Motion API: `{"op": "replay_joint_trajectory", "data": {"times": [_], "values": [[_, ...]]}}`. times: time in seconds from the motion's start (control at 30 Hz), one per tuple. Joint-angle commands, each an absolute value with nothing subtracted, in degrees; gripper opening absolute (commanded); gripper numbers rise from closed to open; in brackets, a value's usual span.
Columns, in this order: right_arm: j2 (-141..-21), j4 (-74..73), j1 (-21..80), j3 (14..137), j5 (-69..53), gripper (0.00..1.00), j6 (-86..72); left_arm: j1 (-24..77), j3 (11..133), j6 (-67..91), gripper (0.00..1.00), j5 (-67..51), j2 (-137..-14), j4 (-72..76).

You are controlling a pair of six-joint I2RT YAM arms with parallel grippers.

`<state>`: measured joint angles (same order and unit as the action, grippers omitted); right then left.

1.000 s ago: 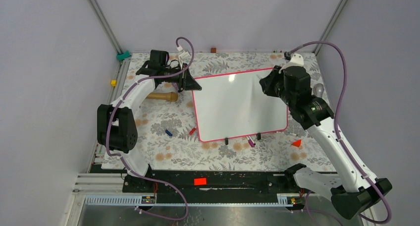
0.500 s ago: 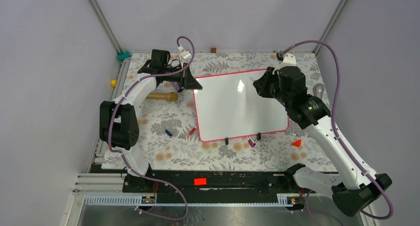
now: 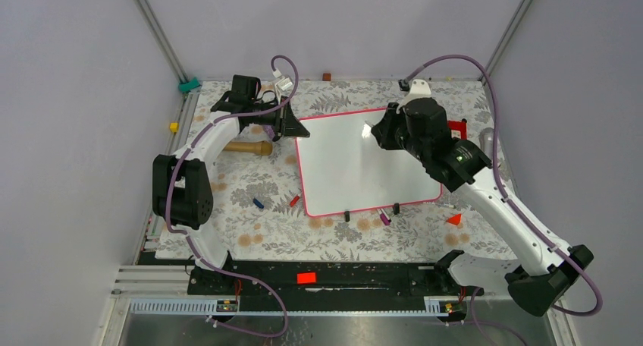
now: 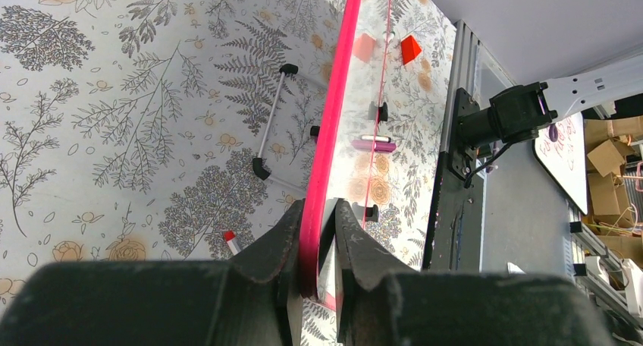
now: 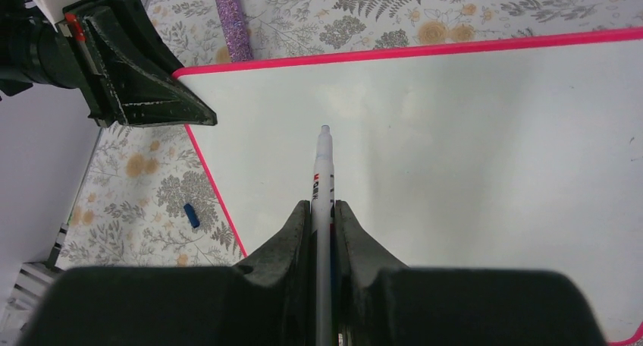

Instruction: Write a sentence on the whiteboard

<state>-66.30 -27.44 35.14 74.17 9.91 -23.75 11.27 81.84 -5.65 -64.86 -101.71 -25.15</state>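
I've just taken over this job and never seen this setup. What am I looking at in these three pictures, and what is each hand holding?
Two white-and-black robot arms are bolted at the table's near edge. The overhead picture looks down on both; the other two come from a camera on each wrist. Tilted up over the floral-patterned table cover is a large glossy white board with a thin pink frame, with no writing that I can see. The left hand is clamped on the board's pink edge near a corner. The right hand is shut on a slim white marker pen, pointing over the board.
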Motion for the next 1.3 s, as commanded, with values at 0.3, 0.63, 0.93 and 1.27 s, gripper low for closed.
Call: {"op": "replay_joint_trajectory", "data": {"times": [0.3, 0.63, 0.93, 1.27], "values": [[-69.0, -25.0, 44.9, 79.7, 20.7, 0.0, -18.4, 12.9, 81.3, -14.9, 0.07, -54.1, -104.2, -28.1], [-68.0, -22.8, 45.4, 77.2, 20.8, 0.0, -17.9, 12.9, 81.4, -14.9, 0.07, -53.9, -103.9, -28.1], [-66.8, -21.0, 45.4, 75.8, 21.2, 0.0, -14.1, 13.0, 81.5, -14.4, 0.08, -54.1, -103.6, -28.1], [-67.6, -17.1, 45.4, 73.0, 11.7, 0.0, -20.8, 13.0, 81.3, -15.2, 0.07, -54.0, -102.3, -28.1]]}}
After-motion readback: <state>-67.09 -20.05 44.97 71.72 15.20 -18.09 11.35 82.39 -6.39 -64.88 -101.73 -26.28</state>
